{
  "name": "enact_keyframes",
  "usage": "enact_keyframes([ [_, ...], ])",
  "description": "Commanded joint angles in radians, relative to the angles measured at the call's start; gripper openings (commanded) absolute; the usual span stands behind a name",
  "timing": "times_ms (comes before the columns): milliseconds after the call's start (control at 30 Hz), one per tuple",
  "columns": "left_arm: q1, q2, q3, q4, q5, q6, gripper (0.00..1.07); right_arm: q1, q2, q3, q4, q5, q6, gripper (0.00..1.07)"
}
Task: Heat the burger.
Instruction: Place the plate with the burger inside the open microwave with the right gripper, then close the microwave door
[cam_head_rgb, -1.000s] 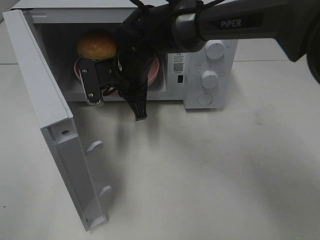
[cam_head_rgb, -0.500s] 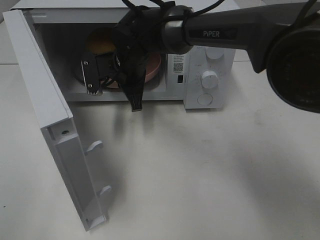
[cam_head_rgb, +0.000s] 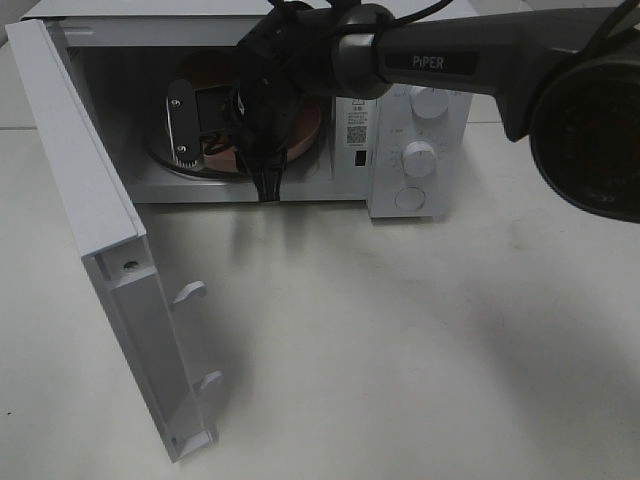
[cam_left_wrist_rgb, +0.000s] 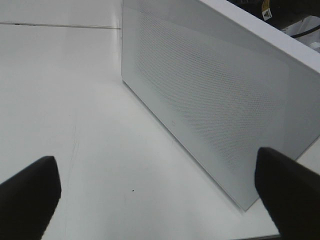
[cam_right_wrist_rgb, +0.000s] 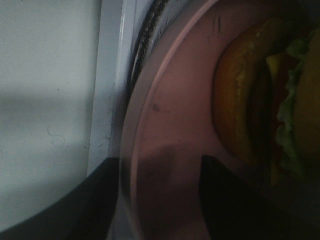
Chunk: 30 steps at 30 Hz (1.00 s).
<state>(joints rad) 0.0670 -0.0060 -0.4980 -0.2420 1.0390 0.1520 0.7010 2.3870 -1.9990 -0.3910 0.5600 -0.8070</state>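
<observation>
Right wrist view: the burger (cam_right_wrist_rgb: 245, 100) lies on a pink plate (cam_right_wrist_rgb: 175, 100) inside the microwave, on the plate's side away from the oven's opening. The right gripper (cam_right_wrist_rgb: 160, 185) has its 2 dark fingers parted with the plate's rim between them. They look to be clear of the plate, so it holds nothing.

Left wrist view: the left gripper (cam_left_wrist_rgb: 160, 190) is spread wide and empty. It hangs over the table (cam_left_wrist_rgb: 75, 100) outside the microwave, facing the perforated outer face of the door (cam_left_wrist_rgb: 225, 110).

Exterior high view: the right arm (cam_head_rgb: 560, 45) reaches into the microwave (cam_head_rgb: 450, 170) and hides the cavity's middle. The door is swung fully open. Loading isn't done: the plate sits too far right on the turntable. What is left, I judge, is to shift the plate left, pull the arm out, shut the door and turn a dial (cam_head_rgb: 418, 158). The arm reads "PiPER" (cam_head_rgb: 440, 61). A QR label (cam_head_rgb: 358, 125) sits on the oven's front, and its print is too small to read.
</observation>
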Motion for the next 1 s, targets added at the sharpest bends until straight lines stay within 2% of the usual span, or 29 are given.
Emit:
enact_keyframes([
  [33, 0.005, -0.014, 0.002, -0.002, -0.004, -0.001, 0.98, -0.002, -0.001, -0.008, 0.062, -0.006, 0.002, 0.63],
  [167, 0.005, -0.014, 0.002, -0.002, -0.004, -0.001, 0.98, -0.002, -0.002, -0.008, 0.082, 0.002, 0.001, 0.65],
  [300, 0.005, -0.014, 0.002, -0.002, -0.004, -0.001, 0.98, -0.002, -0.040, 0.056, 0.091, -0.032, -0.014, 0.65],
  [333, 0.005, -0.014, 0.002, -0.002, -0.004, -0.001, 0.98, -0.002, -0.068, 0.102, 0.091, -0.056, -0.031, 0.65],
  [500, 0.005, -0.014, 0.002, -0.002, -0.004, -0.001, 0.98, -0.002, -0.127, 0.203, 0.091, -0.124, -0.066, 0.65],
  [533, 0.005, -0.014, 0.002, -0.002, -0.004, -0.001, 0.98, -0.002, -0.164, 0.260, 0.092, -0.166, -0.070, 0.66],
  [633, 0.005, -0.014, 0.002, -0.002, -0.004, -0.001, 0.98, -0.002, -0.182, 0.295, 0.092, -0.193, -0.071, 0.67],
  [667, 0.005, -0.014, 0.002, -0.002, -0.004, -0.001, 0.98, -0.002, -0.214, 0.365, 0.088, -0.235, -0.071, 0.69],
  [733, 0.005, -0.014, 0.002, -0.002, -0.004, -0.001, 0.98, -0.002, -0.230, 0.392, 0.088, -0.255, -0.073, 0.70],
  [800, 0.005, -0.014, 0.002, -0.002, -0.004, -0.001, 0.98, -0.002, -0.301, 0.504, 0.083, -0.314, -0.074, 0.78],
  [900, 0.005, -0.014, 0.002, -0.002, -0.004, -0.001, 0.98, -0.006, -0.321, 0.530, 0.081, -0.322, -0.074, 0.79],
  [967, 0.005, -0.014, 0.002, -0.002, -0.004, -0.001, 0.98, -0.013, -0.394, 0.620, 0.079, -0.348, -0.074, 0.79],
  [1000, 0.005, -0.014, 0.002, -0.002, -0.004, -0.001, 0.98, -0.013, -0.394, 0.620, 0.079, -0.348, -0.074, 0.79],
])
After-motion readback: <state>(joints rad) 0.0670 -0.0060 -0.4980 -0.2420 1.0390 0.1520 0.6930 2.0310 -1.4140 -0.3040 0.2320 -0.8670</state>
